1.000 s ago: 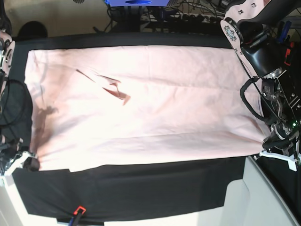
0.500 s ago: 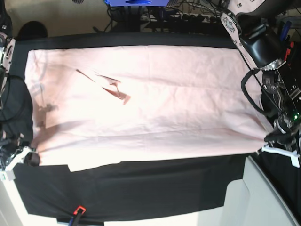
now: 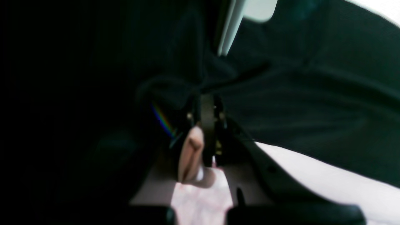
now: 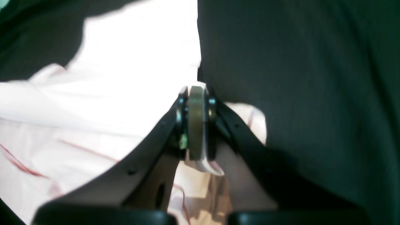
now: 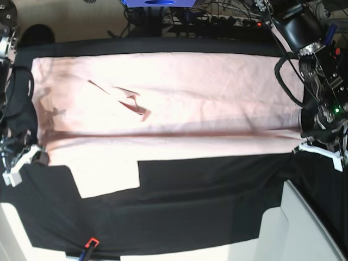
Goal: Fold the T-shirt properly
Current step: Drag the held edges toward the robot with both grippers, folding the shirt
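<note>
Two sets of jaws, both mine, are pinched tight on the T-shirt [image 5: 163, 103], one at each end of its near edge. The shirt is pale pink and lies spread across the black cloth [image 5: 179, 212] that covers the worktop, stretched long from side to side in the base view.

My right gripper [image 4: 197, 125] has its jaws closed narrow with a sliver of pink fabric squeezed between them; in its wrist view the shirt fans out to the left of the jaws and black cloth fills the right side. In the base view this gripper [image 5: 19, 163] sits at the shirt's near left corner.

My left gripper [image 3: 204, 137] is likewise clamped shut, with a small fold of pink cloth caught between the jaws and more pink below them; that view is dark and blurred. In the base view it [image 5: 321, 149] holds the near right corner.

Between the two grips the near edge is lifted into a taut fold, with a sleeve [image 5: 106, 176] hanging toward the front.
</note>
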Available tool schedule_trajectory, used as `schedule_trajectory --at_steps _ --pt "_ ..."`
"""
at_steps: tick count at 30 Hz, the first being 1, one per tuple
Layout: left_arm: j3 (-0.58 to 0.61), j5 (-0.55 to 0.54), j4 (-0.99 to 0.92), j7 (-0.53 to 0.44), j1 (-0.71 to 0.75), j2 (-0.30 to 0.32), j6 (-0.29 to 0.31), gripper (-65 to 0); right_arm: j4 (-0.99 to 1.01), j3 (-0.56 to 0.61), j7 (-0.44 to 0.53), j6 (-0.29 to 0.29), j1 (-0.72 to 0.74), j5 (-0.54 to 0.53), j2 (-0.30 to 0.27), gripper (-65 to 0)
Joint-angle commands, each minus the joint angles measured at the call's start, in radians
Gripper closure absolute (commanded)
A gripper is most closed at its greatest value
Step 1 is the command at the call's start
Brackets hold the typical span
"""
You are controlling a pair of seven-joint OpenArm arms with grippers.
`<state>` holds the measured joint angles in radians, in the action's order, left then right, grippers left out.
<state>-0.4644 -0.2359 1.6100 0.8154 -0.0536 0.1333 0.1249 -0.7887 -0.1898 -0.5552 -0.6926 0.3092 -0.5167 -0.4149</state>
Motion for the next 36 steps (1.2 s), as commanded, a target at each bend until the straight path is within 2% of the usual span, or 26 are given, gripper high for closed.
schedule_trajectory --at_steps 1,16,25,30,36 --pt "-0.003 0.002 0.020 -0.031 0.002 0.013 -0.006 0.0 -0.028 -0.007 0.021 -0.006 0.015 -0.015 -0.023 -0.1" --pt "-0.001 0.014 0.005 -0.026 0.188 0.016 -0.006 0.0 -0.031 -0.007 -0.044 -0.006 -0.084 -0.015 -0.022 -0.1" --pt "0.006 0.017 -0.043 -0.028 0.194 0.024 -0.006 0.0 -0.031 -0.007 -0.067 -0.006 -0.107 -0.015 -0.022 -0.1" --pt "0.010 0.119 -0.106 -0.031 0.182 0.029 -0.006 0.0 -0.031 -0.007 -0.073 -0.006 -0.110 -0.015 -0.022 -0.1" --pt "0.008 0.134 -0.136 -0.032 0.169 0.036 -0.006 0.0 -0.031 -0.007 -0.073 -0.006 -0.112 -0.015 -0.022 -0.1"
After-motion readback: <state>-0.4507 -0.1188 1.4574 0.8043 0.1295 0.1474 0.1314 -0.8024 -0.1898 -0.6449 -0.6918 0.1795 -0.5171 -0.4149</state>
